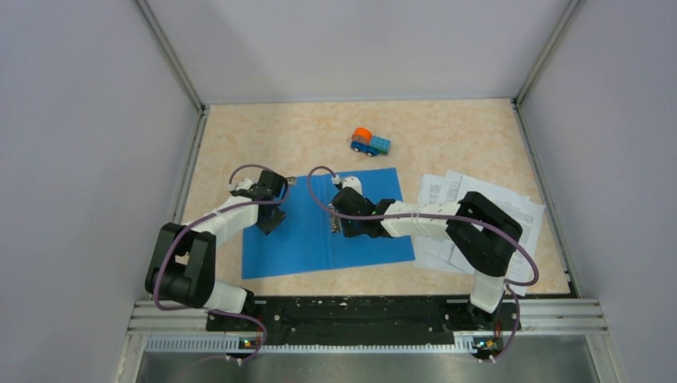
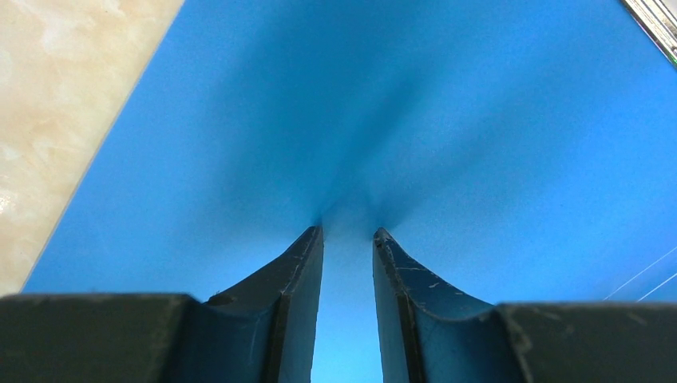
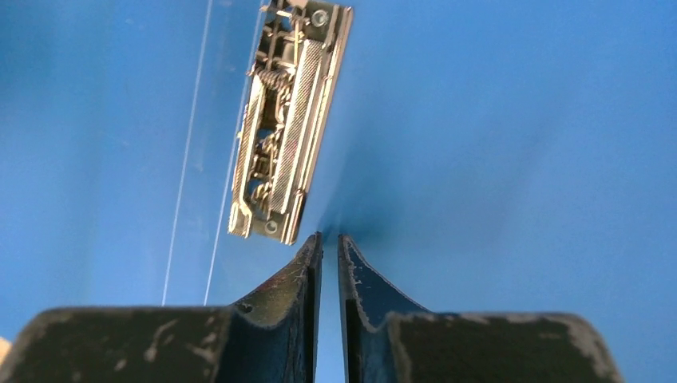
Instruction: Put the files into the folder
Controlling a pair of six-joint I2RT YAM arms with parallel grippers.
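Note:
The blue folder [image 1: 299, 243] lies open and flat on the table, its metal clip [image 1: 331, 221] on the middle fold. The files [image 1: 523, 211], white printed sheets, lie fanned on the table to the folder's right, partly under my right arm. My left gripper [image 1: 268, 225] points down on the folder's left half; in the left wrist view the fingertips [image 2: 349, 231] touch the blue sheet [image 2: 399, 104] with a narrow gap, nothing between them. My right gripper [image 1: 348, 230] is by the clip; its tips [image 3: 330, 236] are almost together on the blue sheet [image 3: 519, 144], just right of the clip [image 3: 287, 120].
A small blue-and-orange toy truck [image 1: 370, 142] stands behind the folder. Grey walls enclose the table on three sides. Beige tabletop [image 2: 48, 104] shows left of the folder's edge. My right arm [image 1: 479, 231] reaches across the files.

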